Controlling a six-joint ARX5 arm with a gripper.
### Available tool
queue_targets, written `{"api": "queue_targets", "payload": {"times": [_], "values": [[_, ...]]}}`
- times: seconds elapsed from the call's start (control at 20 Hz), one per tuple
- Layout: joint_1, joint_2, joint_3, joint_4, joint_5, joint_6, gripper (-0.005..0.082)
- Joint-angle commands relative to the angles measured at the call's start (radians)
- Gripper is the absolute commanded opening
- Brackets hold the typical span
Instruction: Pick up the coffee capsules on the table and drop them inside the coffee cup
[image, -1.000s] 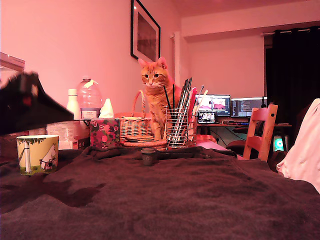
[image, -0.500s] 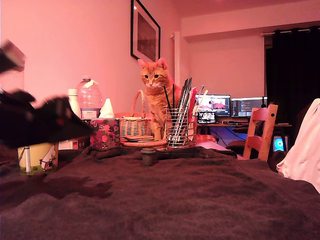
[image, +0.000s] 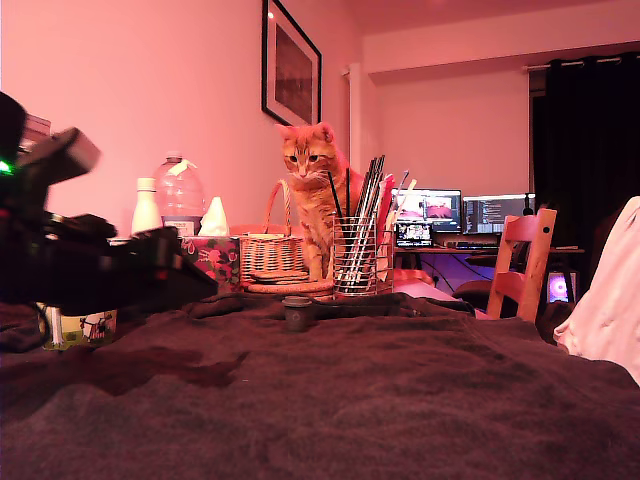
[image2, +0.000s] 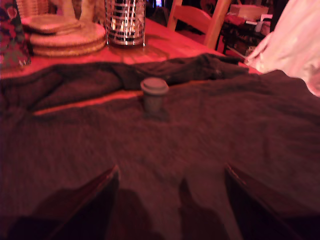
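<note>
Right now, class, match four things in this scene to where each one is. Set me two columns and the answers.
1 coffee capsule
2 coffee cup
3 cat
4 pincer

A behind the wire-mesh pen holder
B open, empty, facing the capsule
C upright on the blanket
D partly hidden behind the arm

1-C, 2-D, 3-A, 4-B

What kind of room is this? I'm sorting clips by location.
Most likely a home room, not a lab: an orange cat sits by a wicker basket, a framed picture hangs on the wall, and computer screens glow on a desk behind.
</note>
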Motion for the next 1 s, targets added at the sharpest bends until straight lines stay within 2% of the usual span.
{"api": "queue_targets", "payload": {"times": [0.0, 0.25, 0.5, 0.7, 0.8, 0.95], "values": [[-0.002, 0.045, 0.031, 0.009, 0.001, 0.01, 0.0605], [-0.002, 0.137, 0.132, 0.002, 0.05, 0.031, 0.0604], [0.006, 0.185, 0.232, -0.076, 0.098, 0.082, 0.0604], [0.031, 0.205, 0.299, -0.149, 0.148, 0.085, 0.0603], [0.04, 0.205, 0.328, -0.19, 0.161, 0.131, 0.0599], [0.05, 0.208, 0.374, -0.251, 0.178, 0.145, 0.058]]}}
